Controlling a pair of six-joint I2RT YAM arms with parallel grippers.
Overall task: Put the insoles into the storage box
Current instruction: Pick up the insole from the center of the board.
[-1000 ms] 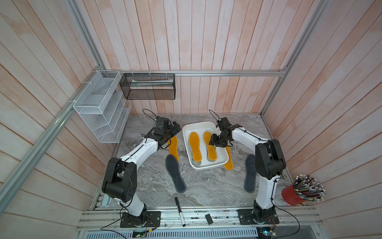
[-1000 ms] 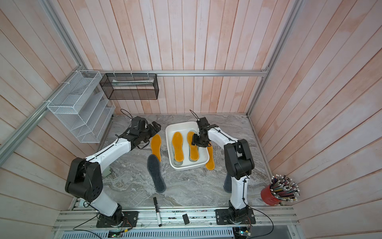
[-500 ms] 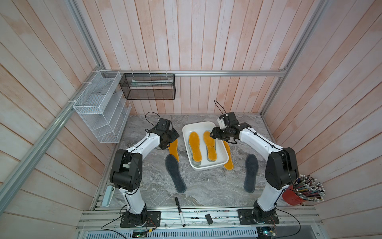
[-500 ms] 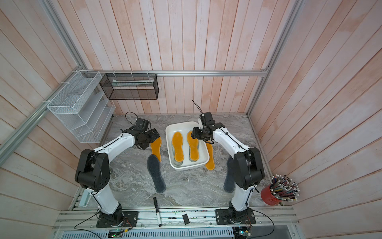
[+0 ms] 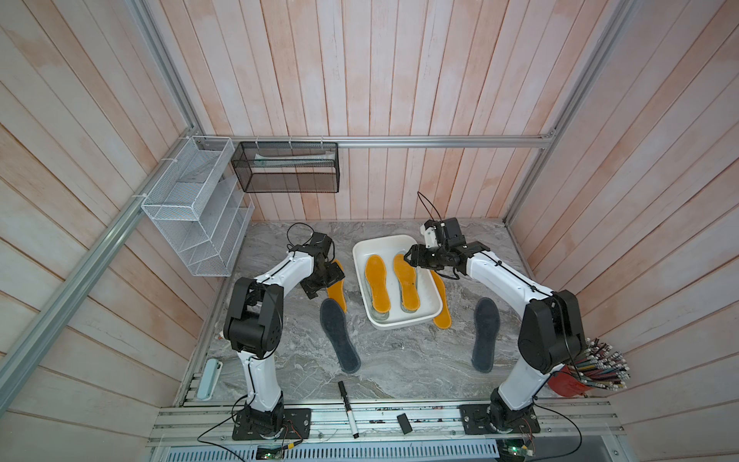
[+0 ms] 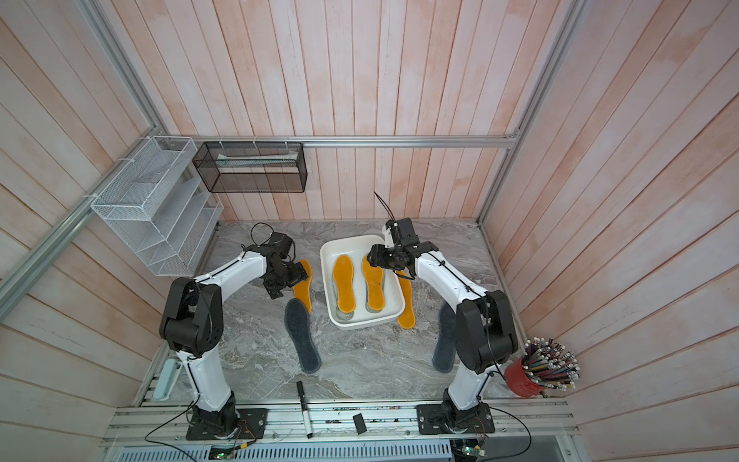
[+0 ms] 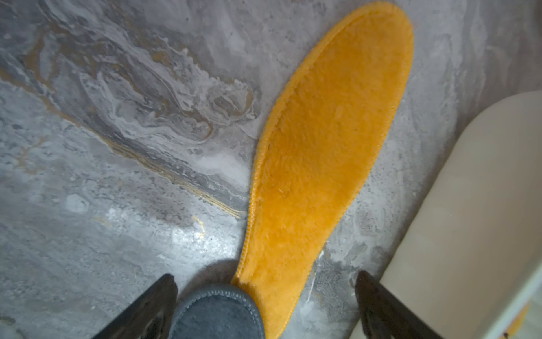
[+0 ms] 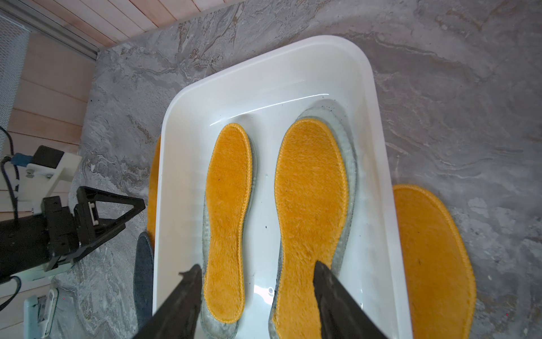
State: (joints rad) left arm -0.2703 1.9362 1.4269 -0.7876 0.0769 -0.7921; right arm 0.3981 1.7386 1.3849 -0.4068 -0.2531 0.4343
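My left hand hangs spread wide, pinching nothing, low over a yellow insole that lies flat on the surface just left of the storage box. The end of it that faces the front edge seems to touch the tip of a dark grey insole, which stretches on toward that edge. My right hand is spread too and empty, above the back end of the box. The box sits toward the back edge of the surface, midway between the side edges. In it two more yellow insoles lie side by side, each on a pale insole. A fourth yellow insole lies just beside the box's right wall, and a second grey insole lies nearer the right edge.
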